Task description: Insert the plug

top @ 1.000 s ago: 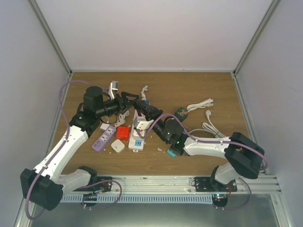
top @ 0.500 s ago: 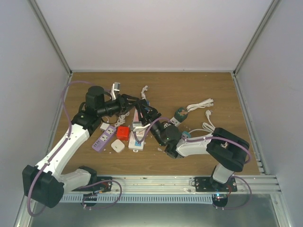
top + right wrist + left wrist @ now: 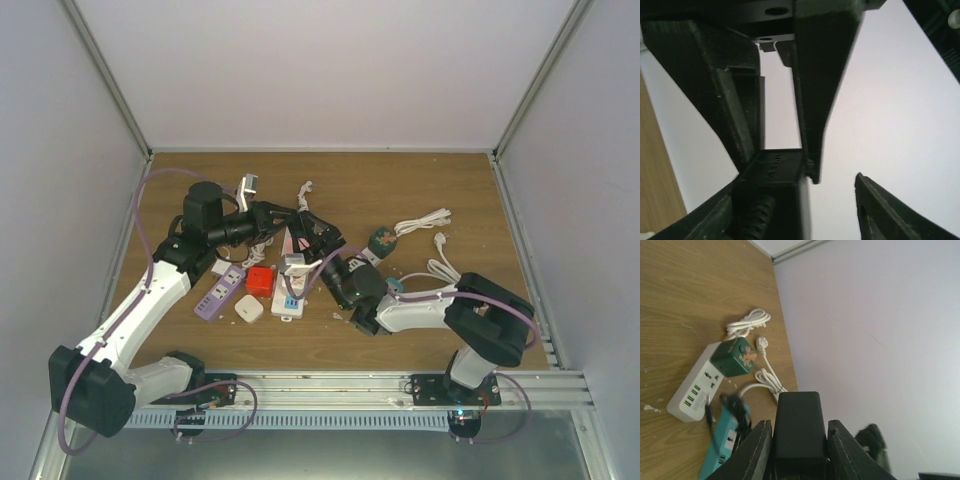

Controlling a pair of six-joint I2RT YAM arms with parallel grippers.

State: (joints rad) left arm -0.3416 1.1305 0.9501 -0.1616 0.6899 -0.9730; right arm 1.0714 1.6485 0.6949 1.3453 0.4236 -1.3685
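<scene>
Left claw [image 3: 283,213] of mine is clamped on the black plug [image 3: 297,218]. From above, the plug juts past its fingertips toward my right claw [image 3: 312,232]. A white power strip [image 3: 288,295] lies on the table, nearer the bases than both claws.

From the left wrist, the plug's long axis runs along my fingers [image 3: 760,445], free end pointing straight out.

From the right wrist, my right jaws stand apart, with the plug just beside one finger [image 3: 715,220].

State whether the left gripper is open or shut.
Shut: in the left wrist view, the left gripper pinches the black power adapter from both sides.
</scene>
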